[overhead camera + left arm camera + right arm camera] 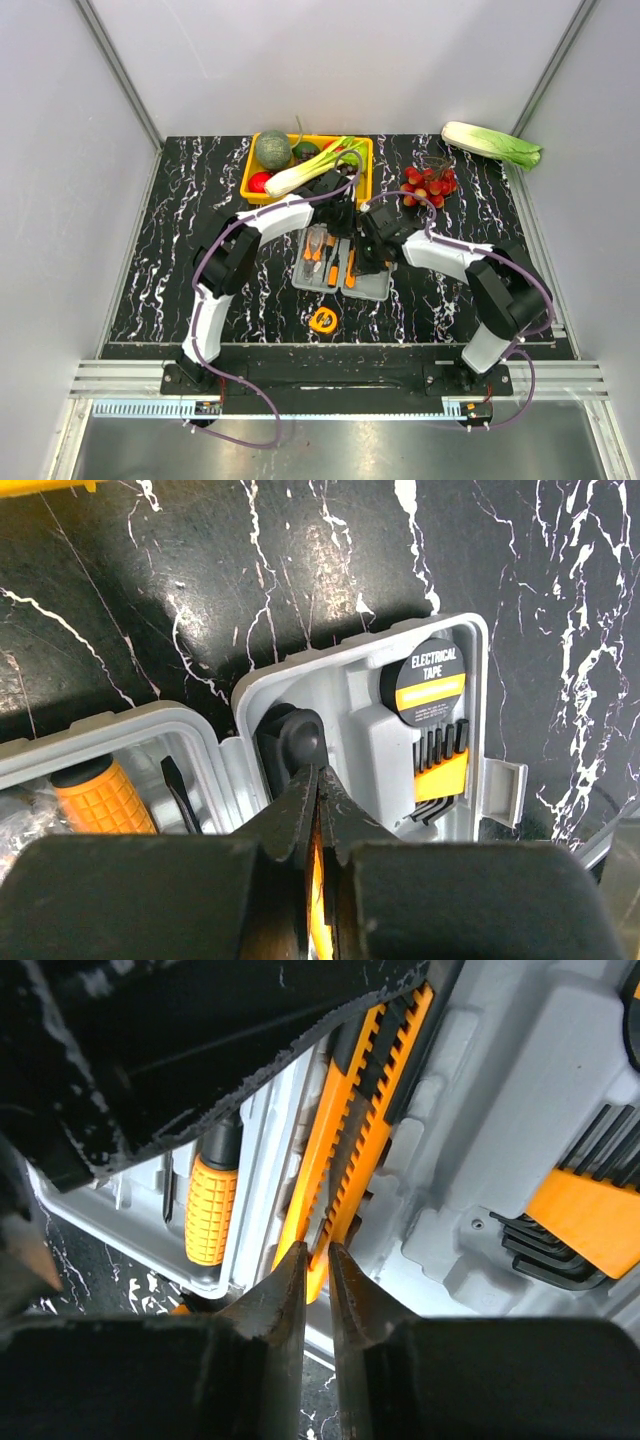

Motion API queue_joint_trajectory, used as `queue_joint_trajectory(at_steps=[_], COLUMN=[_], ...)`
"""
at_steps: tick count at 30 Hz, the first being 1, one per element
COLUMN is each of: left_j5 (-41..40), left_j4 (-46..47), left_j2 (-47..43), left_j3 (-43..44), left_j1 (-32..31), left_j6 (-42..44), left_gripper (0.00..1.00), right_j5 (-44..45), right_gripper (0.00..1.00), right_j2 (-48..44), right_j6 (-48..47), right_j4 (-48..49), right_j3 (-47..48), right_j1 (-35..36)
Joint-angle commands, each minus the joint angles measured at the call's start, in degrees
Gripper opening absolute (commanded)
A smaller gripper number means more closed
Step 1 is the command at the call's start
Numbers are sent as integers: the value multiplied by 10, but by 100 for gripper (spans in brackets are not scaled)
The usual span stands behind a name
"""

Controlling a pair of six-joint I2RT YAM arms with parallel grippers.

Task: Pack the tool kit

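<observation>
- Top view: two arms, both bent inward over the one case (375, 288), which lies open flat at the middle of the table (190, 210), between the tray (247, 182) and the arm bases
- The left gripper (343, 218) reaches over the case's far edge and the right gripper (368, 255) hangs low over its right half; their jaws are too small to read here
- One tape measure (322, 319) lies on the table just in front of the case, not touching it; orange-handled tools lie in the left half (too small to count)
- Beyond the case: one cabbage (492, 145) at the far right and one bunch of red fruit (430, 184) beside the tray
- Left wrist: the left gripper (312, 772) points down into one half of the case, jaws shut just above an orange strip, the knife (318, 880)
- That half holds one tape roll (423, 680) and one set of hex keys (440, 770), with one latch (502, 790) on its side; the other half shows one screwdriver (100, 798)
- Right wrist: the right gripper (318, 1257) holds its jaws part open at the near end of the one knife (355, 1130), which slants on edge across the case; one screwdriver (212, 1210) lies to its left and one hex key set (580, 1220) to its right
</observation>
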Motion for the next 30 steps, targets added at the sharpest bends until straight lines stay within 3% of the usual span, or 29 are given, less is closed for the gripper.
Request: queue_joint_trajectory(at_steps=[1, 20, 30], left_j5=[9, 15, 45], left_j4=[2, 29, 32], left_j2=[13, 21, -7], left_j3=[0, -87, -67], left_j1=[-6, 5, 21], left_j6=[9, -8, -30], left_gripper=[4, 0, 0], right_j5=[49, 91, 152], right_gripper=[20, 27, 26], right_j2=[30, 68, 57], right_j6=[-2, 14, 22], right_j4=[-30, -85, -137], right_j3=[29, 59, 92], right_j1=[8, 11, 13])
